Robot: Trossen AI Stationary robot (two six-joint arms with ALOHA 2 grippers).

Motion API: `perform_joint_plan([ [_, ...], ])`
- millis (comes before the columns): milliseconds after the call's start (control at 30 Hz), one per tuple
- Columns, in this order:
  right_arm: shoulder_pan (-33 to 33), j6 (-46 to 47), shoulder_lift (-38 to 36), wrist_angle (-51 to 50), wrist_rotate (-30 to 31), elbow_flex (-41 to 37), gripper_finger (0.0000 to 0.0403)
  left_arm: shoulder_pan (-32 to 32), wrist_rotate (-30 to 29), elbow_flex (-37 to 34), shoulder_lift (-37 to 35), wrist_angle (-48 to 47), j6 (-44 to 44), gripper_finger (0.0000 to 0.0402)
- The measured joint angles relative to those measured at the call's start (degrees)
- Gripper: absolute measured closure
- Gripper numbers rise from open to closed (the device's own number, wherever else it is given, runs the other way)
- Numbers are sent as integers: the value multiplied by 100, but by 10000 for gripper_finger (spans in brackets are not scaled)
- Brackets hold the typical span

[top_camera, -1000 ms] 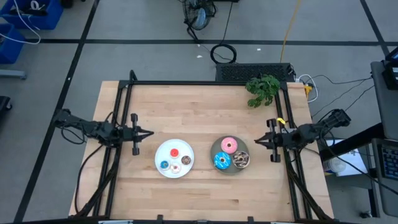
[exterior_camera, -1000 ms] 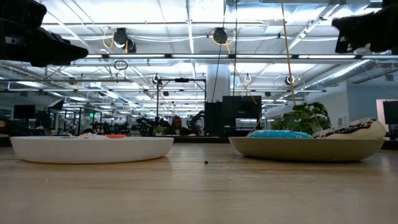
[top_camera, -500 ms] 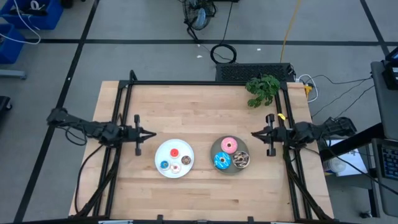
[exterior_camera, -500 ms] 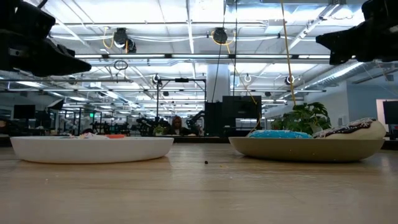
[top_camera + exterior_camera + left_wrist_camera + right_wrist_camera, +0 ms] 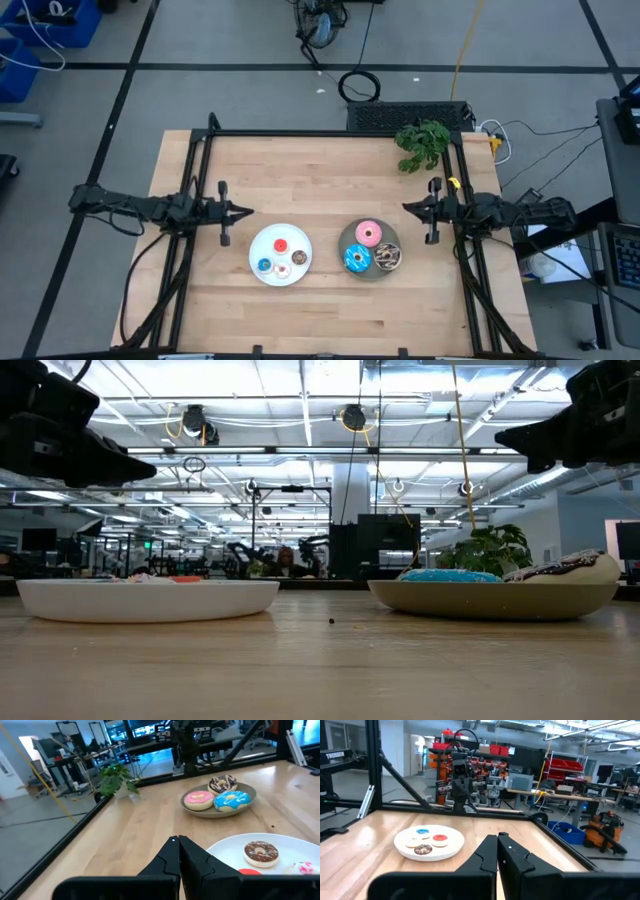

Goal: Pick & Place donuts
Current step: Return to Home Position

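Both grippers hover shut above the table and touch nothing. My left gripper (image 5: 248, 211) (image 5: 178, 839) is left of the white plate (image 5: 268, 244), on which tiny donuts lie: red-orange (image 5: 281, 243), blue (image 5: 264, 265), brown (image 5: 299, 258), whitish (image 5: 283, 270). My right gripper (image 5: 405, 209) (image 5: 497, 837) is right of the grey plate (image 5: 347, 238) and a little toward the far edge from it. That plate carries the pink donut (image 5: 368, 234), the blue-sprinkled donut (image 5: 357, 259) and the dark brown-sprinkled donut (image 5: 387, 258).
A small green plant (image 5: 423, 142) stands at the table's far right corner. A black frame (image 5: 330, 133) runs along the far edge and down both sides. Bare wood lies between the two plates and toward the near and far edges.
My right gripper has moved toward the far edge and a little toward the table's left, and shows farther in and lower in the low view. My left gripper has crept slightly toward the right. Both have stayed shut, and the donuts and plates have not moved.
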Motion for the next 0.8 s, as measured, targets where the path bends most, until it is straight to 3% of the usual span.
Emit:
perform_joint_plan([
  [467,-95,-162,0,-60,-145,-4,403,239,21,-9,26,123,-271,397],
  [800,-93,-75,-1,-58,-143,-4,403,239,-15,-9,26,180,-235,356],
])
